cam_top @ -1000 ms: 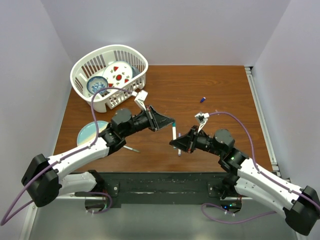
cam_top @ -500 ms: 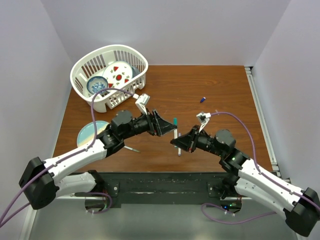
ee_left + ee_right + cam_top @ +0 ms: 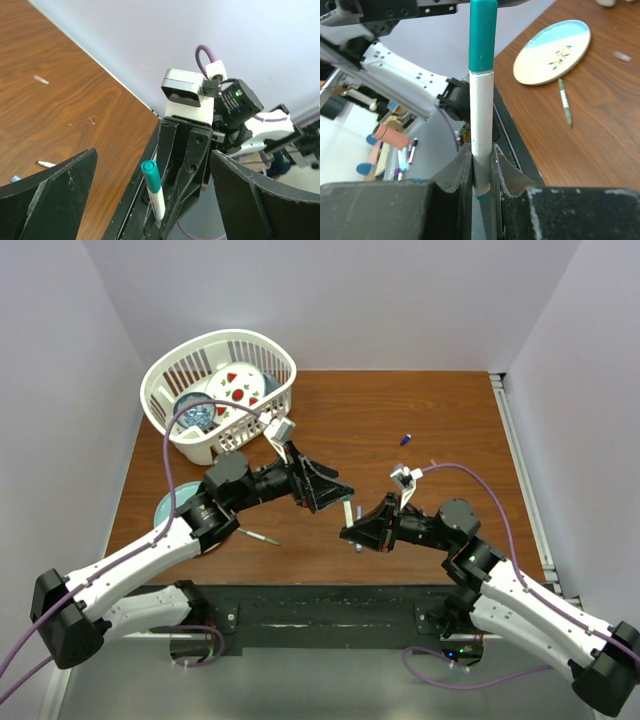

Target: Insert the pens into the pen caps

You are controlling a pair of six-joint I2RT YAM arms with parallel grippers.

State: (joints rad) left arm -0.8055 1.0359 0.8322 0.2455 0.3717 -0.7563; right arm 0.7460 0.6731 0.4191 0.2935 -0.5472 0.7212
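right gripper (image 3: 481,159) clamped on teal-capped pen (image 3: 481,107), upright | left gripper (image 3: 335,490) wide open, empty, beside it

1. The pen's (image 3: 481,125) lower end is visible between the right gripper's (image 3: 481,152) fingers.
2. The plate (image 3: 166,508) at the tabletop's (image 3: 450,410) left edge lies partly under the left arm (image 3: 150,550).
3. The blue cap (image 3: 405,439) toward the far right corner is too small to show its open end.

From where I stand, two pens: a teal-capped pen (image 3: 481,115) at six o'clock in my right gripper and a lying pen (image 3: 262,537) at seven. One loose blue cap (image 3: 405,439) at one. One basket (image 3: 172,358) at ten, holding one blue bowl (image 3: 195,418) and one red-patterned plate (image 3: 235,390). One pale blue plate (image 3: 166,508) at eight.
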